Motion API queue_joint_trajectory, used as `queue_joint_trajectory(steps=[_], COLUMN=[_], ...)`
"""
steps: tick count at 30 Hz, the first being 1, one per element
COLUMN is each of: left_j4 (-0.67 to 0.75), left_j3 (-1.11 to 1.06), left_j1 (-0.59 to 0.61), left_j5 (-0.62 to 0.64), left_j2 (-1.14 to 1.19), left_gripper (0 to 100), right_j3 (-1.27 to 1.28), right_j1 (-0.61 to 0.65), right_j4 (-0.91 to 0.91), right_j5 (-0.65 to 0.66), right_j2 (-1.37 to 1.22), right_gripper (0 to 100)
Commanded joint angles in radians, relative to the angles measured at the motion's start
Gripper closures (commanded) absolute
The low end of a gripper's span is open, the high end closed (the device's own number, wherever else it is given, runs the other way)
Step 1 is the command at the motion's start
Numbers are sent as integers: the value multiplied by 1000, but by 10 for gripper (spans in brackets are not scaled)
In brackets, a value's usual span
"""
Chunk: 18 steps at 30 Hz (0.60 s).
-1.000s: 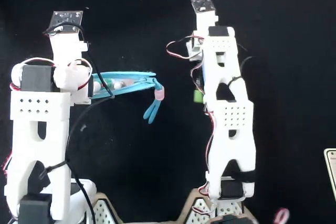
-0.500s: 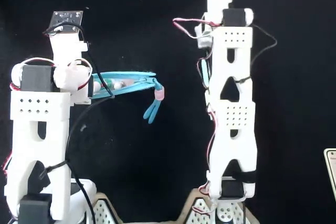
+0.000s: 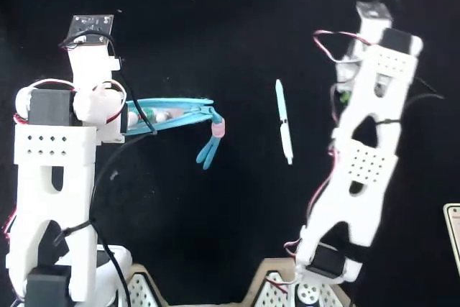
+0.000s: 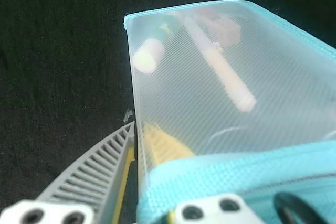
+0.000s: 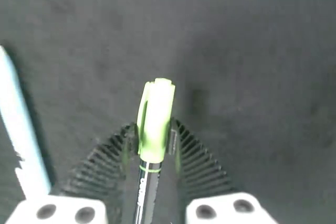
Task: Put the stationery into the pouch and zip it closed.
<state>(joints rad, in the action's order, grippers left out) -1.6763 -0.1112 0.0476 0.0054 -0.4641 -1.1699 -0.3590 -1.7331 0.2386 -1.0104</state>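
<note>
I'm pinching the pouch [image 3: 176, 109] by its edge with the left fingers [image 4: 105, 166], over the left of the table [image 3: 215, 235]. At least three pieces are sitting inside, and it's looking unzipped to me. The right fingers [image 5: 199, 166] are gripping one green pen [image 5: 155, 114], well right of the pouch. One blue pen [image 3: 284, 120] is lying on the table between them. I'm judging two pens and the zip are left.

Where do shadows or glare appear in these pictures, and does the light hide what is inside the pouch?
Right wrist view: the green-capped black pen in the right gripper throws a faint shadow on the black table. Left wrist view: the translucent turquoise-edged pouch glows pale, its contents show as dim shapes. High view: even light, no glare.
</note>
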Motion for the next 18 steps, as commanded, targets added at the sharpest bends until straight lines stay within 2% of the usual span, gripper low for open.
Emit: queue_joint_trajectory(steps=[1,12,18], left_j4=[5,5,5], left_j3=[-4,-4,-4], left_j1=[-10,-10,-10], left_j5=[2,2,2], left_j2=[3,3,3], left_gripper=[970,970,970], right_j3=[128,469,742], right_j1=[-74,-195,-239], right_j4=[-34,6,141], right_j5=[84,273,347], right_j2=[111,257,372], right_gripper=[988,988,988])
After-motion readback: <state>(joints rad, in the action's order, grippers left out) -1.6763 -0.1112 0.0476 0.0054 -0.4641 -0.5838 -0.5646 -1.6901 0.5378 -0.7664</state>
